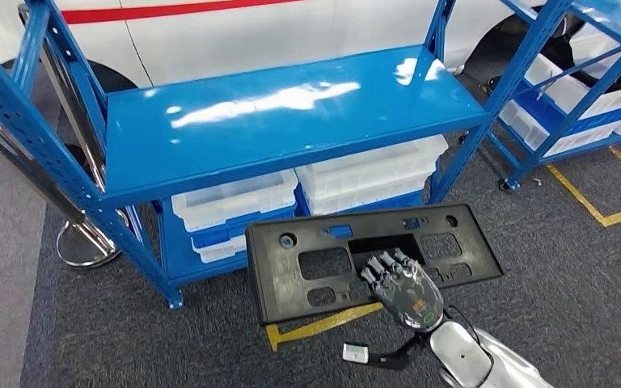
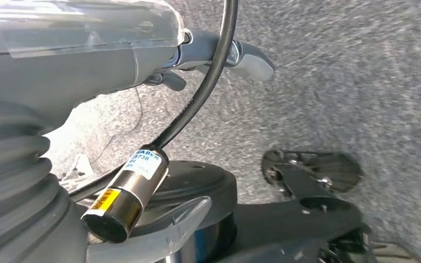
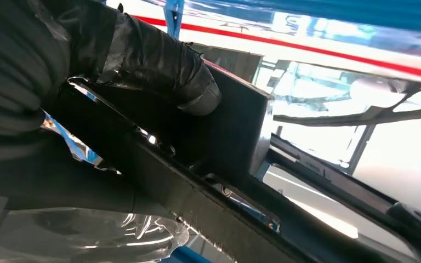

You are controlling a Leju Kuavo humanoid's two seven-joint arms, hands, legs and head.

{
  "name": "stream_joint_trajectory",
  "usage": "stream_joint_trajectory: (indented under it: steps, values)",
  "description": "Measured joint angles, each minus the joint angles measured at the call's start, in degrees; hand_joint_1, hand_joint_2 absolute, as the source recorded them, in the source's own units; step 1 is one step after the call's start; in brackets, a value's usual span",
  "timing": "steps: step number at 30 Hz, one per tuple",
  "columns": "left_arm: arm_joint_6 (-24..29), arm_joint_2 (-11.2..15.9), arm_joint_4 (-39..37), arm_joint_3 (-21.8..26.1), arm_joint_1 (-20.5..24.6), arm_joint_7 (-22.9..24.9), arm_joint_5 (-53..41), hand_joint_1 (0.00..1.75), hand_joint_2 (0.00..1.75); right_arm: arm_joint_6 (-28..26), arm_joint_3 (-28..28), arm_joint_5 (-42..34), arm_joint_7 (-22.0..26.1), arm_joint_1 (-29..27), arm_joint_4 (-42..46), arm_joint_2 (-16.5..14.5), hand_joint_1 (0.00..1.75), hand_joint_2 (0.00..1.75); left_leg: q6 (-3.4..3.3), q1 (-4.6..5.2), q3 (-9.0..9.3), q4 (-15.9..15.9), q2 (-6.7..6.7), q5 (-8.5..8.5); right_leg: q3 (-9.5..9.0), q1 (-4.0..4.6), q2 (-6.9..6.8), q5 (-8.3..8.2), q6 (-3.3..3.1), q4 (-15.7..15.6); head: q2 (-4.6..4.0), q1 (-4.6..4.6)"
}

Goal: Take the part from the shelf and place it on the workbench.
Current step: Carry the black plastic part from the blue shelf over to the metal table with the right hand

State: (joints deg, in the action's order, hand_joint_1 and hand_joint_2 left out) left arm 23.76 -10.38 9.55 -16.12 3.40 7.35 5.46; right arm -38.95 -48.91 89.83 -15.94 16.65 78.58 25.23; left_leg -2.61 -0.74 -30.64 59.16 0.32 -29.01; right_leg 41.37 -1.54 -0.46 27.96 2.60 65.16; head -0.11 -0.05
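Grey carpet (image 1: 582, 283) below; right hand (image 1: 403, 293) grips one black part (image 1: 307, 263).

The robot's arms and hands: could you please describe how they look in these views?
The right hand has dark fingers and a grey patterned back with a small orange marking; its forearm is shiny silver with a black cable. In the right wrist view its thumb looks dark grey. The left hand shows a grey ribbed cover, grey fingers and a black cable.
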Motion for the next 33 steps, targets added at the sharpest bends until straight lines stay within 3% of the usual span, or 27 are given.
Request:
stream_joint_trajectory:
  steps: [1,2,3,4,6,8,9,10,11,13,15,17,18,19,20,22,24,25,27,28,30,31,33]
  values:
    - [0.0,0.0,0.0,0.01,0.01,0.0,0.01,0.0,1.75,0.0,0.01,0.0,0.01,0.0,0.0,0.04,1.75,1.75,-0.23,0.1,-0.91,0.04,0.03,0.73,0.73,0.03,0.05,2.95,0.12,3.57,0.0,0.02]
    - [0.0,0.0,0.0,0.01,0.01,-0.01,0.01,0.0,1.75,0.0,0.01,0.0,0.01,-0.01,0.0,0.06,1.75,1.75,-0.36,0.23,-1.85,0.09,0.06,1.45,1.26,0.06,0.11,4.89,0.2,7.15,0.0,0.03]
    - [0.0,0.0,0.0,0.01,0.02,-0.01,0.02,0.0,1.75,0.0,0.02,0.0,0.01,-0.03,0.0,0.06,1.75,1.75,-0.42,0.39,-2.81,0.13,0.09,2.16,1.24,0.1,0.15,5.39,0.19,9.79,0.0,0.02]
    - [0.01,0.0,0.0,0.0,0.04,-0.05,0.02,0.0,1.75,0.0,0.02,0.0,0.01,-0.04,0.0,0.06,1.75,1.75,-0.44,0.55,-3.73,0.17,0.1,2.85,0.42,0.15,0.17,4.61,0.06,10.83,0.0,0.02]
    - [0.02,-0.01,0.0,0.0,0.14,-0.19,0.02,0.0,1.75,0.0,0.02,0.0,0.04,0.02,0.0,0.06,1.75,1.75,-0.36,0.85,-5.3,0.18,0.08,4.13,-4.2,0.42,0.25,1.7,-0.7,6.88,0.0,0.01]
    - [0.11,-0.06,0.02,0.01,0.27,-0.44,0.02,0.0,1.75,0.0,0.07,0.0,0.45,0.21,-0.02,0.02,1.75,1.75,-0.04,1.08,-6.22,0.17,0.02,5.19,-10.94,1.03,0.34,1.95,-1.89,-1.95,0.0,-0.01]
    - [0.17,-0.08,0.03,0.01,0.31,-0.61,0.02,0.0,1.75,0.0,0.14,0.0,0.91,0.27,-0.06,-0.08,1.75,1.75,0.23,1.09,-6.39,0.05,0.02,5.68,-13.17,1.36,0.35,2.72,-2.34,-5.38,0.0,0.0]
    - [0.24,-0.09,0.04,0.01,0.32,-0.78,0.03,0.0,1.75,0.0,0.29,0.0,1.66,0.23,-0.14,-0.24,1.75,1.75,0.6,1.03,-6.48,-0.15,0.03,6.16,-14.34,1.62,0.31,3.37,-2.69,-7.52,0.0,-0.02]
    - [0.27,-0.08,0.04,0.01,0.29,-0.91,0.07,0.0,1.75,0.0,0.63,0.0,2.73,0.0,-0.3,-0.57,1.75,1.75,1.02,0.98,-6.52,-0.48,0.06,6.72,-14.36,1.71,0.26,3.12,-2.89,-8.41,0.0,0.0]
    - [0.31,-0.04,0.03,0.03,0.25,-1.03,0.27,0.0,1.75,0.0,1.76,-0.19,5.42,-0.75,-0.77,-1.8,1.75,1.75,1.73,0.88,-7.01,-0.12,-0.01,6.24,-13.78,1.51,0.13,1.76,-3.55,-9.14,0.0,-0.01]
    - [0.32,0.03,0.02,0.07,0.26,-1.03,0.46,0.0,1.75,0.0,3.33,-0.57,7.66,-1.51,-1.37,-3.44,1.75,1.75,2.18,0.8,-8.43,3.92,-0.1,2.01,-12.83,1.2,0.17,0.39,-4.11,-9.66,0.0,-0.06]
    - [0.33,0.19,0.02,0.2,0.28,-1.04,0.52,0.0,1.75,0.0,5.07,-0.82,9.5,-2.21,-1.98,-5.03,1.75,1.75,2.59,0.67,-10.17,10.72,-0.11,-2.66,-11.55,1.23,0.52,-0.53,-4.29,-9.43,0.0,-0.09]
    - [0.34,0.32,0.03,0.27,0.29,-1.09,0.52,0.0,1.75,0.0,6.04,-0.85,10.46,-2.65,-2.28,-5.85,1.75,1.75,2.79,0.59,-10.46,13.24,-0.11,-3.44,-10.92,1.23,0.75,-0.88,-4.23,-9.16,0.0,-0.09]
    - [0.36,0.47,0.03,0.33,0.29,-1.19,0.53,0.0,1.75,0.0,7.06,-0.8,11.38,-3.09,-2.57,-6.62,1.75,1.75,2.96,0.52,-9.91,14.02,-0.12,-3.13,-10.28,1.2,1.07,-1.15,-4.13,-8.79,0.0,-0.09]
    - [0.38,0.62,0.03,0.37,0.25,-1.31,0.53,0.0,1.75,0.0,8.04,-0.74,12.15,-3.47,-2.85,-7.34,1.75,1.75,3.06,0.43,-8.39,12.76,-0.2,-2.04,-9.67,1.15,1.47,-1.32,-4.02,-8.32,0.0,-0.09]
    - [0.43,0.96,0.02,0.39,0.01,-1.54,0.55,0.0,1.75,0.0,9.77,-0.58,13.24,-3.87,-3.24,-8.66,1.75,1.75,2.98,0.16,-3.38,5.78,-1.63,-0.02,-8.37,0.99,2.41,-1.45,-3.75,-7.14,0.0,-0.1]
    - [0.48,1.21,0.02,0.42,-0.29,-1.67,0.57,0.0,1.75,0.0,11.18,-0.5,14.04,-4.02,-3.47,-9.65,1.75,1.75,2.59,0.05,-0.45,0.81,-3.55,0.42,-7.12,0.86,3.37,-1.66,-3.17,-6.05,0.0,-0.1]
    - [0.52,1.29,0.02,0.44,-0.35,-1.7,0.57,0.0,1.75,0.0,11.8,-0.49,14.35,-4.18,-3.54,-9.99,1.75,1.75,2.37,0.13,-0.27,0.22,-3.97,0.16,-6.63,0.8,3.86,-1.91,-2.7,-5.84,0.0,-0.1]
    - [0.64,1.37,0.02,0.48,-0.42,-1.7,0.56,0.0,1.75,0.0,12.77,-0.48,14.76,-4.6,-3.65,-10.37,1.75,1.75,1.74,0.2,-0.51,-0.21,-2.91,0.69,-6.17,0.73,4.71,-2.41,-1.81,-5.81,0.0,-0.09]
    - [0.71,1.39,0.02,0.51,-0.38,-1.69,0.56,0.0,1.75,0.0,13.2,-0.49,14.95,-4.76,-3.7,-10.52,1.75,1.75,1.25,0.12,-0.49,-0.55,-2.25,0.99,-5.87,0.74,4.32,-2.16,-1.44,-5.5,0.0,-0.05]
    - [0.77,1.41,0.02,0.62,-0.31,-1.67,0.55,0.0,1.75,0.0,14.02,-0.51,15.28,-4.92,-3.81,-10.86,1.75,1.75,0.37,-0.11,-0.57,-1.21,-0.86,1.57,-4.13,0.68,2.49,0.26,-0.82,-1.89,0.0,0.01]
    - [0.79,1.44,0.02,0.69,-0.32,-1.62,0.55,0.0,1.75,0.0,14.41,-0.55,15.43,-4.98,-3.91,-11.04,1.75,1.75,0.16,-0.09,-0.74,-1.26,-0.19,1.71,-2.58,0.63,1.5,2.16,-0.49,1.57,0.0,0.04]
    - [0.79,1.5,0.02,0.81,-0.46,-1.48,0.56,0.0,1.75,0.0,15.07,-0.62,15.6,-5.29,-4.2,-11.25,1.75,1.75,0.08,-0.07,-1.16,-1.11,1.15,1.81,0.25,0.33,0.86,4.86,0.05,8.24,0.0,0.04]
